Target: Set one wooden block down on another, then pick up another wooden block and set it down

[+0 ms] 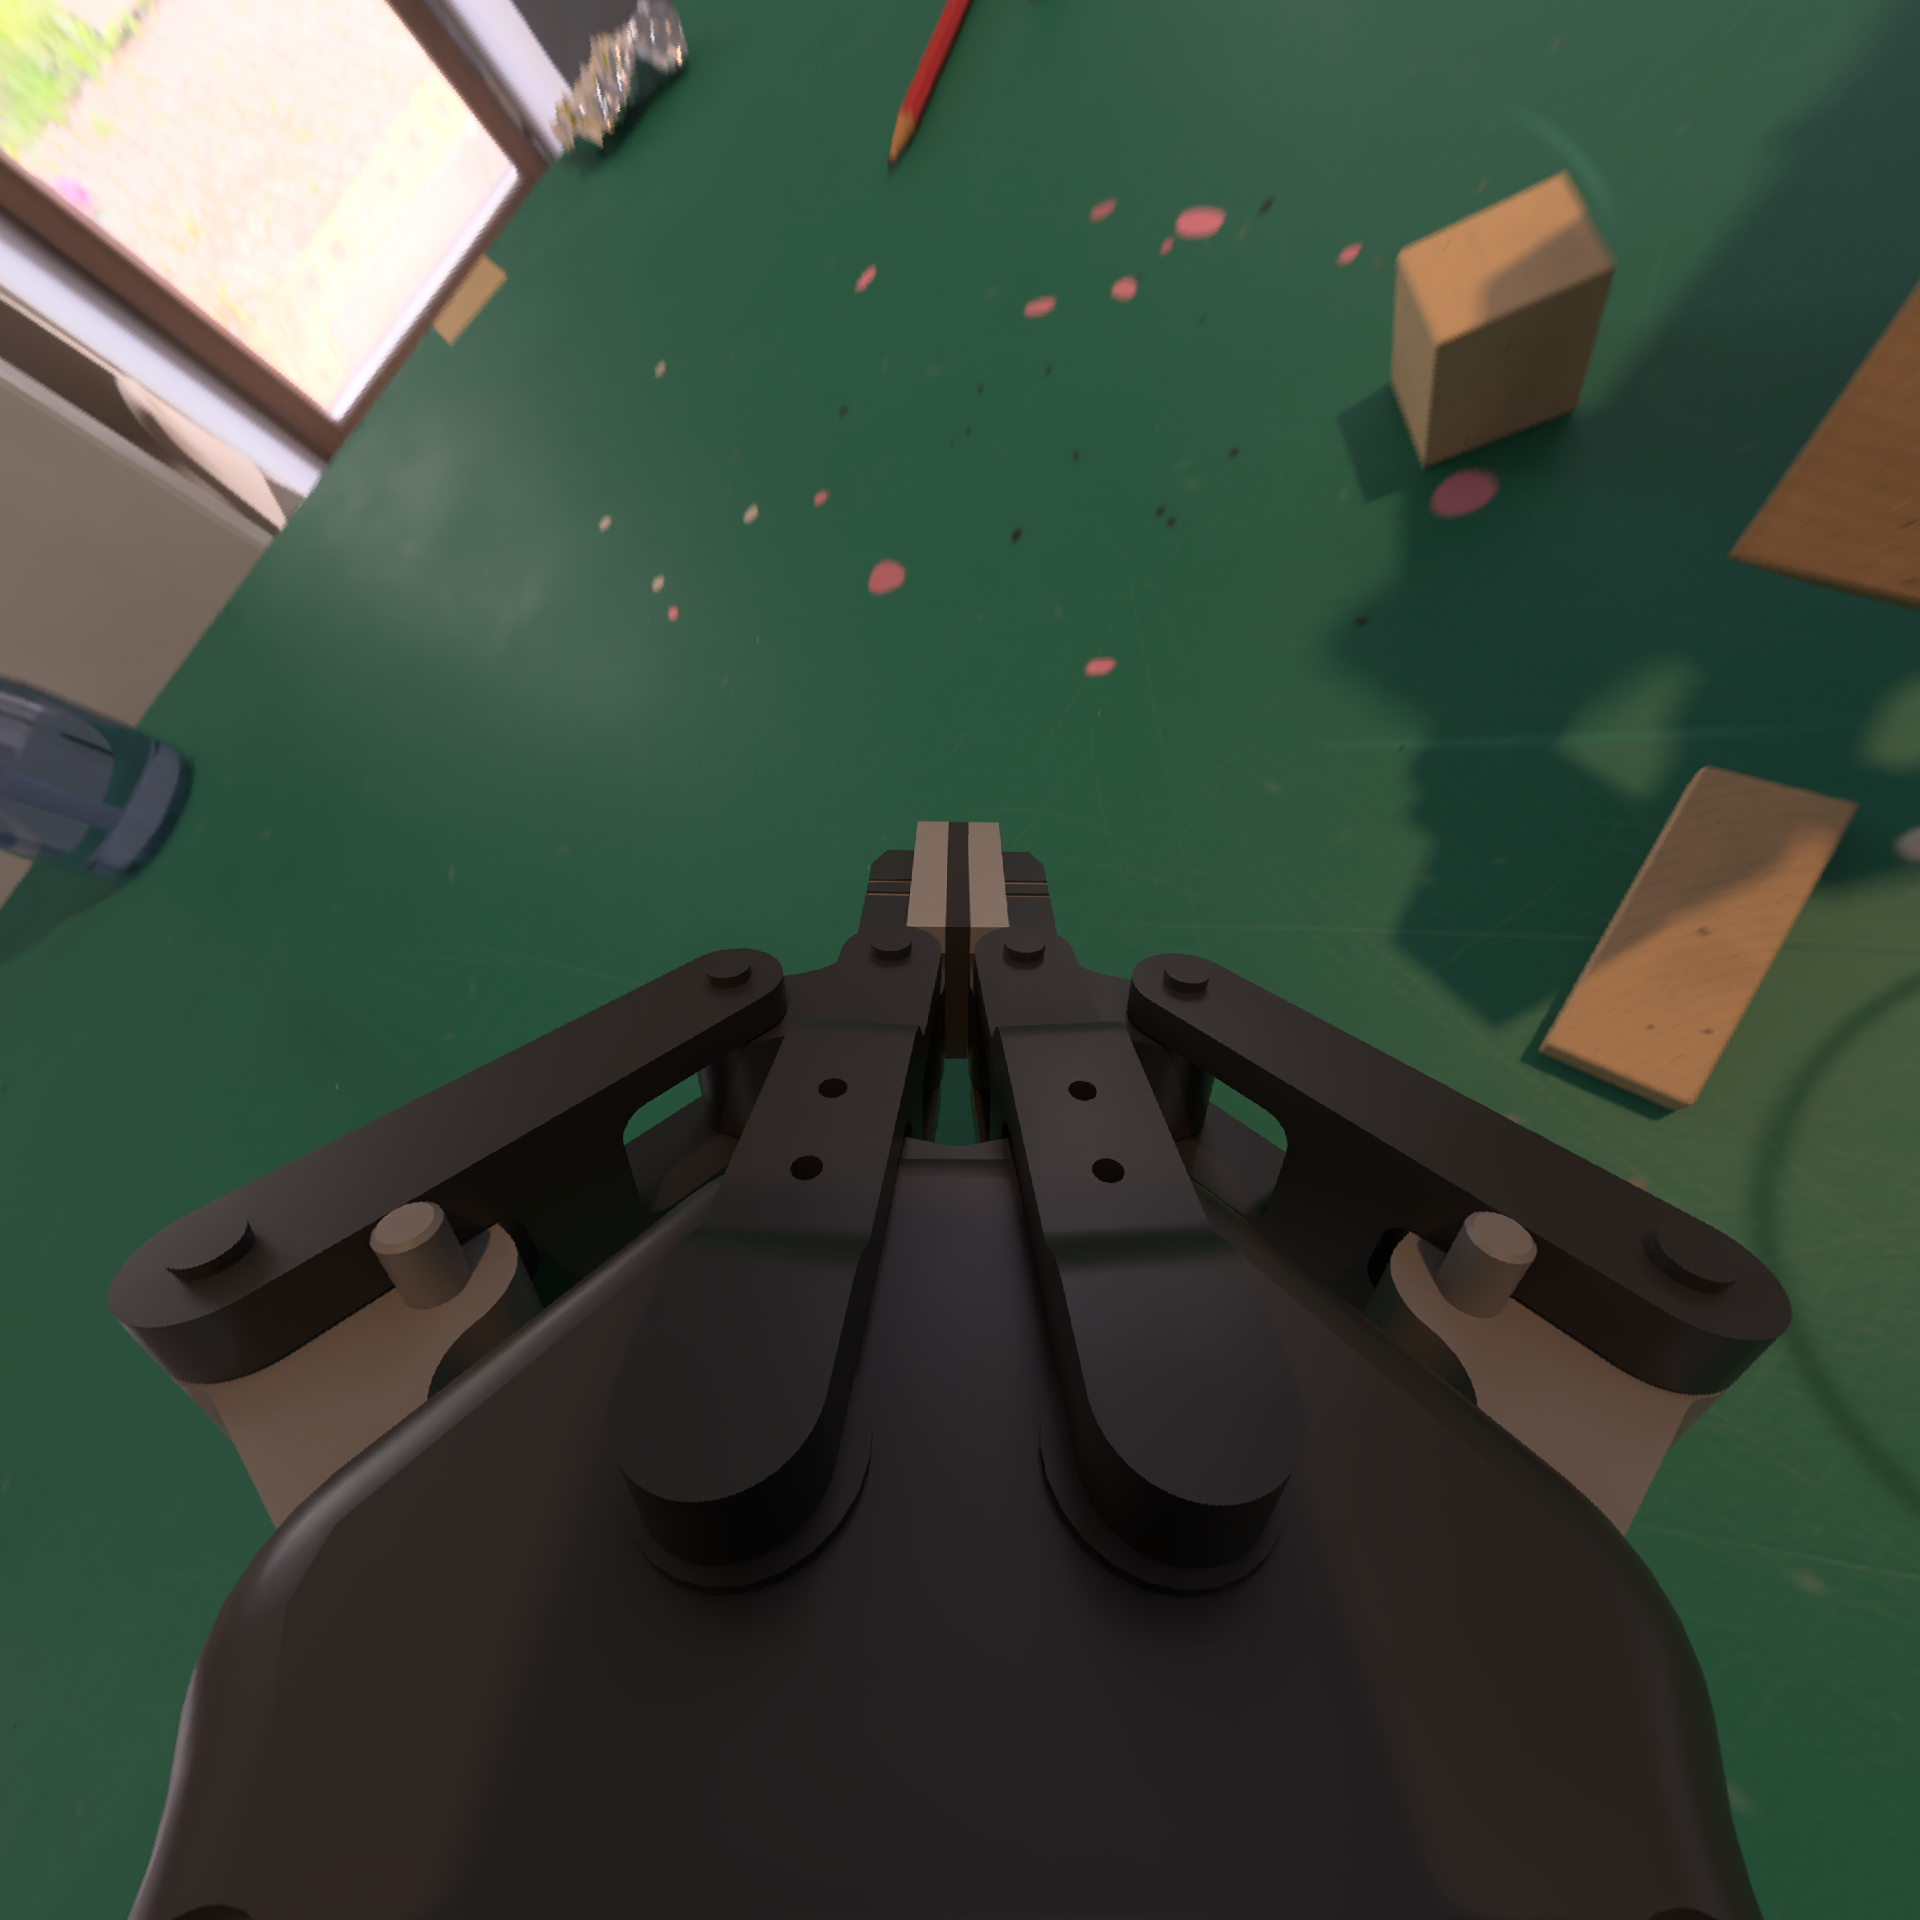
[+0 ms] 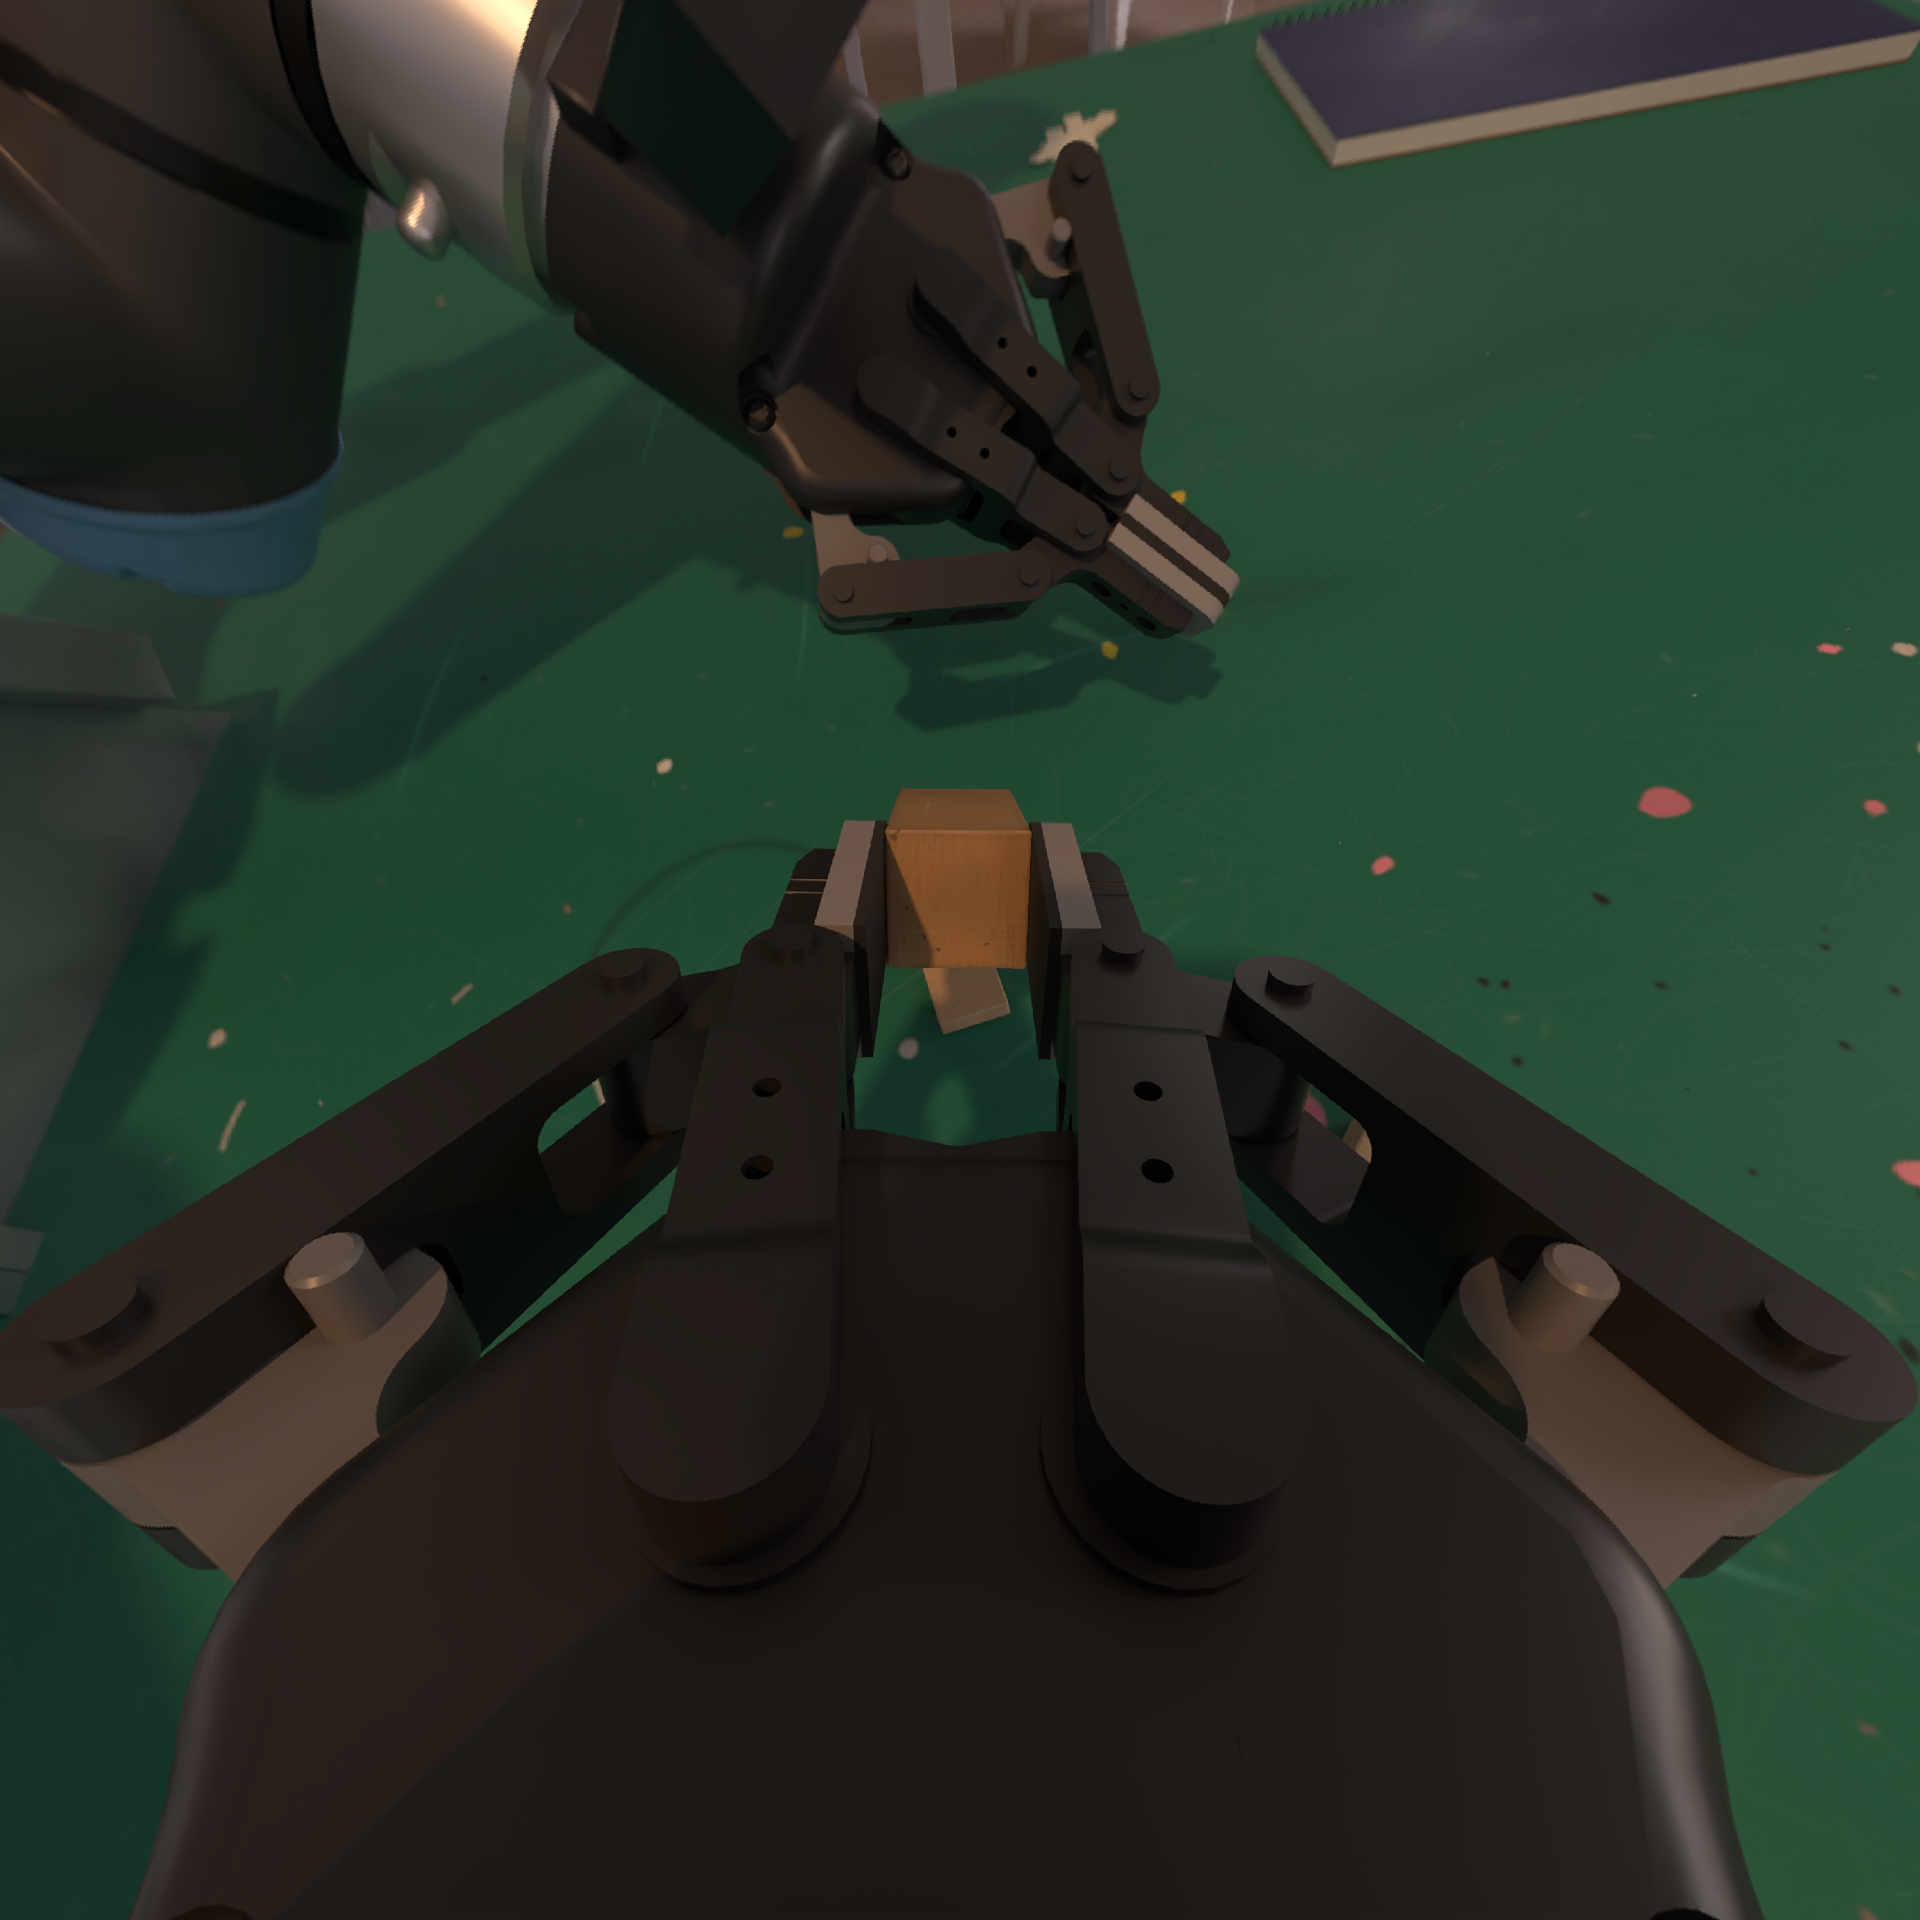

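Observation:
My right gripper [image 2: 956,883] is shut on a wooden block [image 2: 956,878] and holds it above the green table; a pale wooden piece [image 2: 968,1000] shows below it, between the fingers. My left gripper [image 1: 958,873] is shut and empty above the table. It also shows in the right wrist view [image 2: 1169,566], beyond the held block. In the left wrist view an upright wooden block [image 1: 1496,317] stands at the upper right, a flat wooden plank [image 1: 1694,945] lies at the right, and the wooden block in my right gripper is cut off by the right edge.
The green table [image 1: 623,675] is speckled with pink paint spots. A red pencil [image 1: 930,78] lies at the far side, and a clear jar [image 1: 83,790] lies at the left edge. A dark flat book [image 2: 1558,73] lies at the upper right in the right wrist view.

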`<state>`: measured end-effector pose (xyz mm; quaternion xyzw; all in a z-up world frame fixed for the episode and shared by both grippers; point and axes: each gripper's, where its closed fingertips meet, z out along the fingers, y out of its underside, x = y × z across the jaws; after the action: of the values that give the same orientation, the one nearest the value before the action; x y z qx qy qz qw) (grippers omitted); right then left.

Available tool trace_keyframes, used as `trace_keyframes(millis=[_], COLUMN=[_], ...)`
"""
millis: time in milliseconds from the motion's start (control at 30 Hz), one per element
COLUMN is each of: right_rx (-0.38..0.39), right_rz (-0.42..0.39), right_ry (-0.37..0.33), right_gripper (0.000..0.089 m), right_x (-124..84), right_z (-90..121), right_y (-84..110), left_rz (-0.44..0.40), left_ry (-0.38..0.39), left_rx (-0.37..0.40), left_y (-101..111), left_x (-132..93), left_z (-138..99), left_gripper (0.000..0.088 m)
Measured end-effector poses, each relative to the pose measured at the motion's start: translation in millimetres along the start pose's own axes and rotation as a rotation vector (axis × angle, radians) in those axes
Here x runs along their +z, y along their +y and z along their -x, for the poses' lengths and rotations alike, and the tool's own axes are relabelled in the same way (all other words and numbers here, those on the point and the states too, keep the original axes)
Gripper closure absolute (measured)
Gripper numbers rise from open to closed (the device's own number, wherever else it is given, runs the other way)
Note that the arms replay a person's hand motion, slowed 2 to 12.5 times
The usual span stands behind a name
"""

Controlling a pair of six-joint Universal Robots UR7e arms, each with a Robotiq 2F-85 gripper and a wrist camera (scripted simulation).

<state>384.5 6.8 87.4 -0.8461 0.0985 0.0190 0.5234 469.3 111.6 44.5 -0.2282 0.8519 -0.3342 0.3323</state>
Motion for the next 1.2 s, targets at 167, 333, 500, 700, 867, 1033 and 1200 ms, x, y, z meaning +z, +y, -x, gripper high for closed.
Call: trace_keyframes(millis=[167,333,500,700,867,1033,1200], right_rx=[-0.084,-0.164,-0.251,-0.394,-0.429,-0.419,-0.412], right_rz=[0.135,0.261,0.401,0.549,0.652,0.684,0.682], right_ry=[0.003,-0.039,-0.071,-0.055,-0.077,-0.098,-0.131], right_gripper=[0.0656,0.0656,0.0656,0.0656,0.0656,0.0656,0.0656], right_x=[8.9,15.7,20.9,26.9,29.6,33.4,39.1], right_z=[-0.1,5.3,8.9,3.0,0.7,-0.1,6.3], right_y=[3.6,-1.0,-3.2,0.5,8.7,8.8,7.5], left_rz=[0.108,0.14,0.169,0.155,0.141,0.121,0.119], left_ry=[-0.005,0.029,0.063,0.092,0.11,0.135,0.144], left_rx=[-0.017,-0.067,-0.115,-0.149,-0.171,-0.205,-0.213], left_y=[21.9,29.0,36.5,37.7,37.0,35.2,35.2], left_x=[9.8,12.5,14.1,16.2,17.2,17.9,17.9], left_z=[1.8,-2.1,-3.9,-5.2,-6.4,-8.9,-9.2], left_gripper=[0.0882,0.0882,0.0882,0.0882,0.0882,0.0882,0.0882])
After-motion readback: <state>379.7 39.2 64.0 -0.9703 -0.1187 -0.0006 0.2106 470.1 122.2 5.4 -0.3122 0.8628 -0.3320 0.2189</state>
